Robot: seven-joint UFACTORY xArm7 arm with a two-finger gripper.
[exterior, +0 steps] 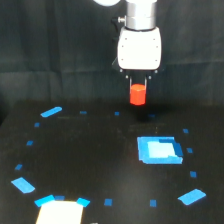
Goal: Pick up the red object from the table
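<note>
At the near edge of the table [100,165] a pale, bright rectangular patch [59,212] sits toward the exterior view's left, flanked by blue tape pieces. The black surface spreads back from there, dotted with small blue tape marks [108,202] in a rough ring, with longer blue strips at the near left [22,185], the near right [192,196] and the far left [51,111]. A larger blue square patch [158,149] lies flat on the exterior view's right, its centre washed lighter by glare. Beyond it, above the far part of the table, the red object [137,94] hangs clear of the surface, with a faint dark shadow below it. The gripper [138,84] pinches it from above, 2 thin dark fingers [129,81] closed on its top, under a white housing [140,48] and a grey wrist. Behind everything hangs a dark, softly creased curtain [50,45].
</note>
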